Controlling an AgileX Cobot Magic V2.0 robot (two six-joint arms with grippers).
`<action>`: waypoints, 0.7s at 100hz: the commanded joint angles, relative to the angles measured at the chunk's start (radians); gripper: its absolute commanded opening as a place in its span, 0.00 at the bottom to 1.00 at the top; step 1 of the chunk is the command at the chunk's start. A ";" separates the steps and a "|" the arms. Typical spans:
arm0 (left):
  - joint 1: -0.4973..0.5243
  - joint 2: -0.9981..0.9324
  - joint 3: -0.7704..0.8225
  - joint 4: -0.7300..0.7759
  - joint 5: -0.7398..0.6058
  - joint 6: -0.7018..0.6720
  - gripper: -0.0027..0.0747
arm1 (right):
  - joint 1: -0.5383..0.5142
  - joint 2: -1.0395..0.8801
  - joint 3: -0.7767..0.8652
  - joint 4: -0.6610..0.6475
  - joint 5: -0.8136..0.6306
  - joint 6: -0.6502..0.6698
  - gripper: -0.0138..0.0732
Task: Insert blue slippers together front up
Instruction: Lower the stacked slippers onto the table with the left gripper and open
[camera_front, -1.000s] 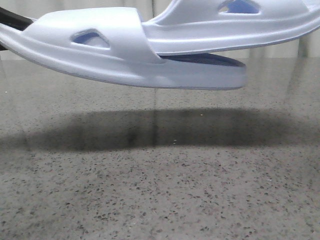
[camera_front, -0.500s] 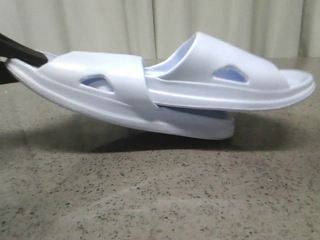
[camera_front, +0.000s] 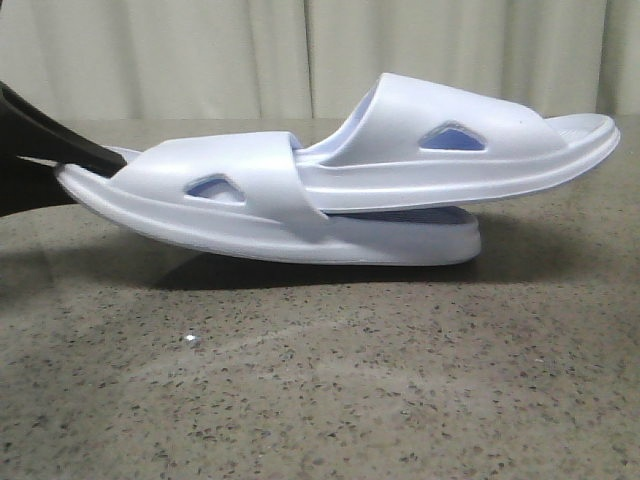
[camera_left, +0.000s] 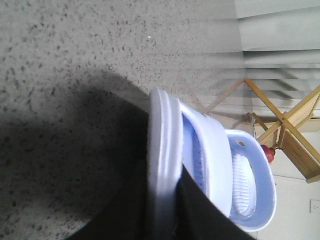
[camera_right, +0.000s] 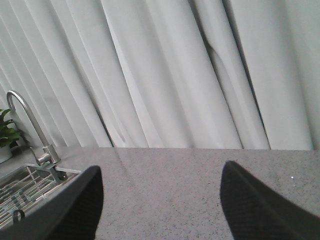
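Nesting stage: the two pale blue-white moulded foam slippers (camera_front: 330, 190) are already joined, one slid under the wide strap of the other, so the insertion itself looks done.
Lower slipper (camera_front: 250, 215): sole down near the speckled grey stone countertop (camera_front: 330, 390); its heel end rests on or just above the surface, its gripped end is tilted up, and a shadow lies beneath it.
Upper slipper (camera_front: 450, 150): its sole lies over the ribbed footbed of the lower one, its far end jutting out past the lower slipper's heel; triangular side cut-outs on both face the front camera.
Left gripper (camera_left: 165, 215): black fingers pinched on the rim at one end of the lower slipper, one finger on each face of the sole; in the front view it enters as a dark shape at the left edge.
Right gripper (camera_right: 160, 200): fingers spread wide with nothing between them, aimed at the pale pleated curtain (camera_right: 175, 70) and well apart from the pair.
Remaining work: judged from the tilt, setting the pair fully down and letting go; whether the pair sits "front up" as asked is hard to judge from this side-on view.
Background: a steel sink with a curved tap (camera_right: 30, 135) and a wooden frame (camera_left: 285, 125) appear in the wrist views.
Writing and brands: none legible on the slippers or elsewhere.
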 joint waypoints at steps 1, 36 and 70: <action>-0.007 -0.007 -0.032 -0.083 0.079 0.030 0.06 | 0.001 -0.001 -0.035 0.008 0.000 -0.020 0.66; -0.007 -0.006 -0.032 -0.083 0.086 0.091 0.38 | 0.001 -0.001 -0.035 0.008 0.000 -0.020 0.66; -0.007 -0.006 -0.032 -0.083 -0.010 0.250 0.50 | 0.001 -0.001 -0.035 0.008 0.010 -0.020 0.66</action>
